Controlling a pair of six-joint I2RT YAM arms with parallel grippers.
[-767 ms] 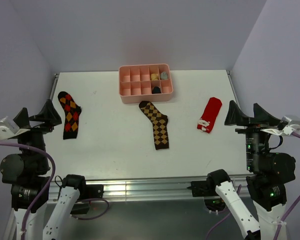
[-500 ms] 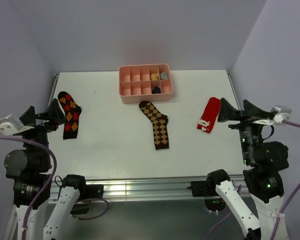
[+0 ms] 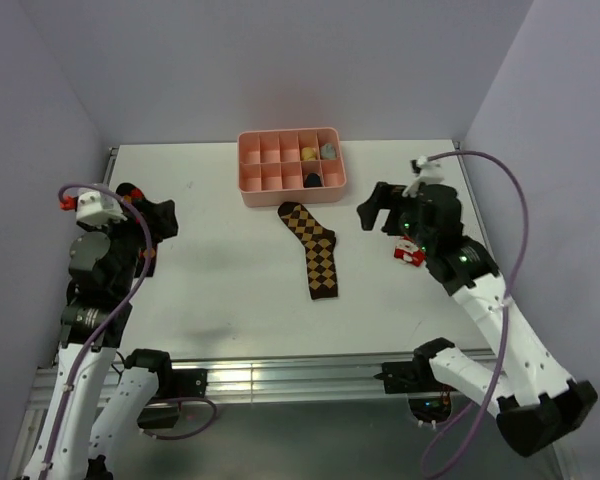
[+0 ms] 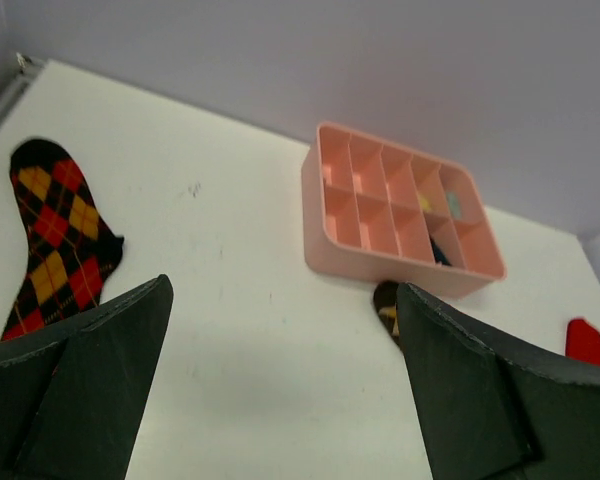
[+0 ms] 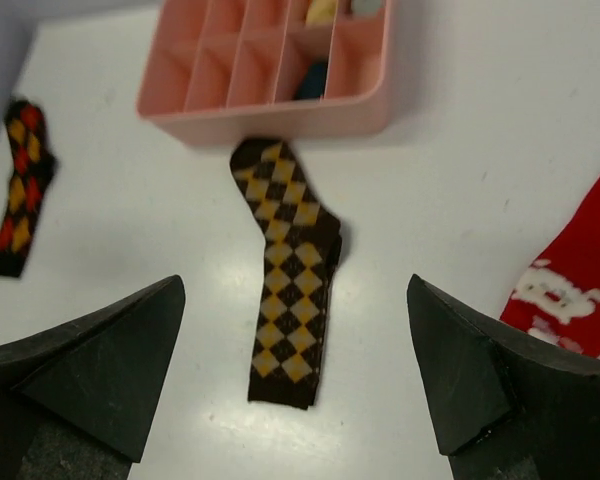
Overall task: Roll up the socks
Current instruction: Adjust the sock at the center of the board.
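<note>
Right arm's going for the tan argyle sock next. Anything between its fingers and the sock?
Nothing visible. The right gripper hangs open over bare table beside the tan argyle sock. The pink tray sits just past the sock's far end, off that path.

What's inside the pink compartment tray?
The pink tray holds a yellowish item, a grey item and a dark item; dividers hide their lower parts.

Soft knitted cloth socks (image 3: 313, 251), smooth pink plastic tray (image 3: 280, 197), matt white table (image 3: 230, 280).
</note>
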